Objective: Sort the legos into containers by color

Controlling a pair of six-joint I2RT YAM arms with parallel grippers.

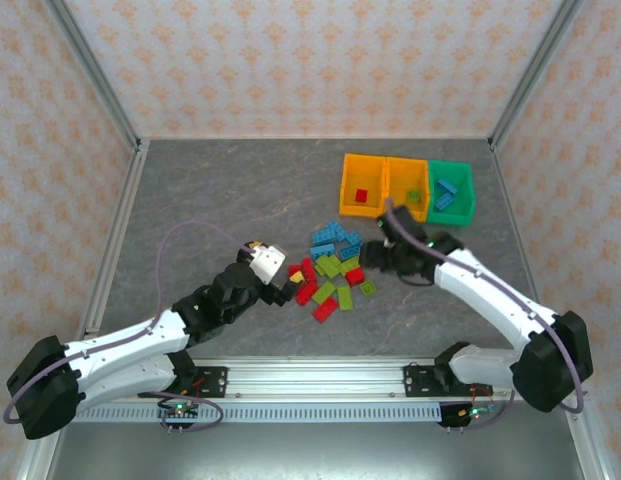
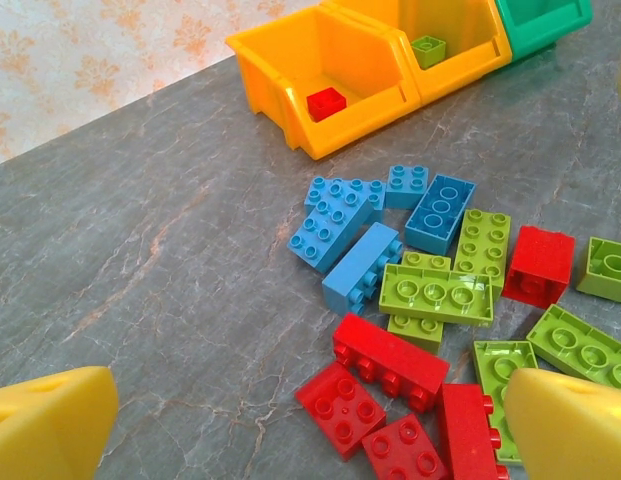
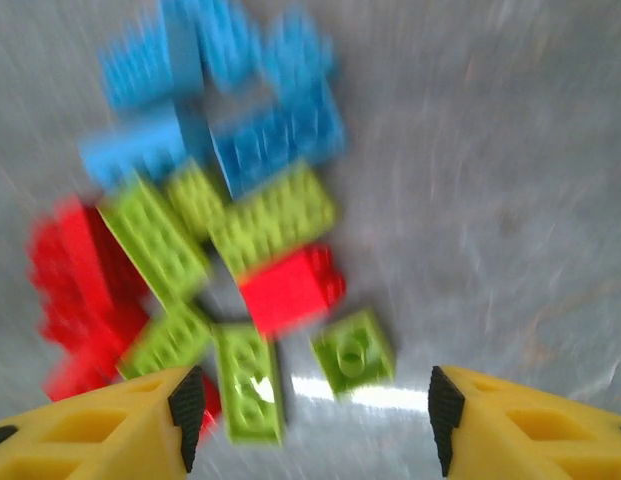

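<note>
On the table (image 1: 210, 200) the legos (image 1: 332, 272) lie in a loose pile, just ahead of the fingers (image 2: 50, 425) of the left gripper (image 1: 293, 283), mostly toward its right finger. Beyond the pile from there stands the row of containers (image 1: 407, 187), with a lone brick (image 2: 326, 103) in the nearest end one. Seen from the right gripper (image 3: 310, 405), the pile lies ahead and to the left; one small brick (image 3: 353, 350) lies just ahead of its open gap.

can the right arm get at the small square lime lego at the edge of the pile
Probably yes: the right tool is open, and the small lime brick lies loose just ahead of its gap, nothing on top. A red brick sits close by.
</note>
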